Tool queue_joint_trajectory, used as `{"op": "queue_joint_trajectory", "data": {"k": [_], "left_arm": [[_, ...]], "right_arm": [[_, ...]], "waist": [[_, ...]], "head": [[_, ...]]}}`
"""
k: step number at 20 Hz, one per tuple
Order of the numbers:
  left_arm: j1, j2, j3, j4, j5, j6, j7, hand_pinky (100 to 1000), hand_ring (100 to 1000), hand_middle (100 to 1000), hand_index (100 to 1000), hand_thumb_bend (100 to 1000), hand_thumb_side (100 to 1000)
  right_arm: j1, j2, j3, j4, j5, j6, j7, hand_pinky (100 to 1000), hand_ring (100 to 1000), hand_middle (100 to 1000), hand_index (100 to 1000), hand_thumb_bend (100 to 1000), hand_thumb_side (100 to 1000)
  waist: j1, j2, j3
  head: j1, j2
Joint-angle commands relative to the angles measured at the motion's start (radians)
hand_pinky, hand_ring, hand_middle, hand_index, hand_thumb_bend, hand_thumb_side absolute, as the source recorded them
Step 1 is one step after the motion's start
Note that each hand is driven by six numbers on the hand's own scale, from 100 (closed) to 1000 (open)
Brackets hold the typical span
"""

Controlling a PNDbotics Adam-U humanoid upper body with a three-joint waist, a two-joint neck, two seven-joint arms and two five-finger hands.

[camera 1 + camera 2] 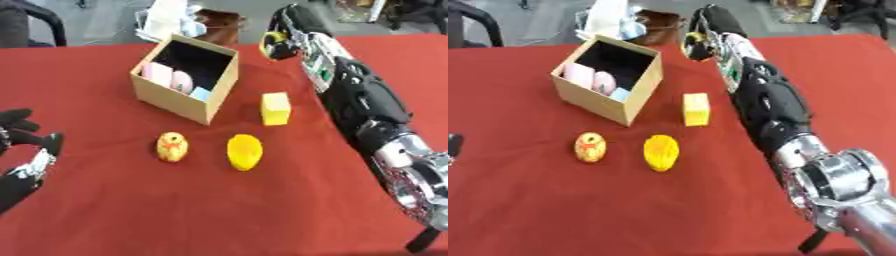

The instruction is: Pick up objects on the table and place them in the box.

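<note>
Because the right arm is stretched across the red cloth-covered table (105,210) toward its far edge, the right hand (282,42) is seen at about two o'clock from the open tan cardboard box (219,87), its fingers curled round a small yellow object (272,39) whose shape cannot be made out. That object is judged to be carried, since it is held clear of the cloth and close to the box's far right corner; a short move toward nine o'clock would be needed to bring it over the opening. Inside the box, a pale pink block (157,73), a rounder pink item (181,81) and a light blue piece (200,93) are packed against the near left wall, so the darker far half is left free and is probably the better place for a drop.

Three things are left on the cloth. A yellow rectangular block (276,108) stands just beside the box at three o'clock. A yellow ridged, lemon-shaped toy (245,152) lies at five o'clock from the box, and a yellow and red rounded toy fruit (171,147) lies at six o'clock, the two near each other but apart. All three are within easy reach of either arm.

At the left edge, the left hand (26,132) is held idle, its fingers relaxed and nothing grasped, well apart from every object.
</note>
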Motion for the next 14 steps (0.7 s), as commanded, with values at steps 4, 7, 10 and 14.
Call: {"op": "queue_joint_trajectory", "data": {"k": [4,7,10,14], "left_arm": [[-0.012,0.002,-0.002,-0.009,0.008,-0.008,-0.006,694,543,559,758,472,385],[-0.014,0.0,-0.004,-0.009,0.01,-0.009,-0.008,694,543,559,758,473,385],[-0.015,-0.001,-0.006,-0.008,0.011,-0.01,-0.011,695,543,556,758,471,386],[-0.015,0.0,-0.005,-0.007,0.01,-0.01,-0.011,696,543,554,759,473,387]], "right_arm": [[-0.045,0.072,0.028,-0.068,-0.009,-0.047,0.029,467,227,199,328,100,100],[-0.043,0.106,0.039,-0.071,0.006,-0.062,0.045,488,248,218,351,100,100],[-0.033,0.137,0.05,-0.068,0.016,-0.079,0.063,538,315,287,436,100,100],[-0.018,0.137,0.086,-0.053,0.032,-0.119,0.111,684,584,614,799,100,123]], "waist": [[-0.012,-0.029,0.021],[-0.012,-0.028,0.029],[-0.013,-0.027,0.032],[-0.017,-0.028,0.031]], "head": [[-0.021,-0.007],[-0.026,-0.007],[-0.029,-0.007],[-0.027,-0.005]]}}
